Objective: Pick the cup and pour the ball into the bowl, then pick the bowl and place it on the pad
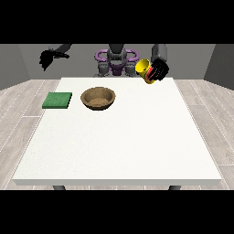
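Grey walls and plank floor around my white tabletop [123, 146], mostly bare toward the near edge.

The hand at the view's right [159, 69] has its fingers curled round the yellow cup [144, 69], held above the far right corner, tipped sideways, mouth toward the view's left. The brown bowl [98, 98] sits far-left, the green pad [57, 100] just beside it. The hand at the view's left [46, 59] hangs beyond the tabletop's edge; I can't tell its fingers.

The hand at the view's right [160, 68] holds the yellow cup [145, 70] tilted above the table's far right corner. The brown bowl [98, 98] and green pad [57, 100] rest near the far left edge of the table [119, 146]. The hand at the view's left [45, 58] hangs off the table's far left corner.
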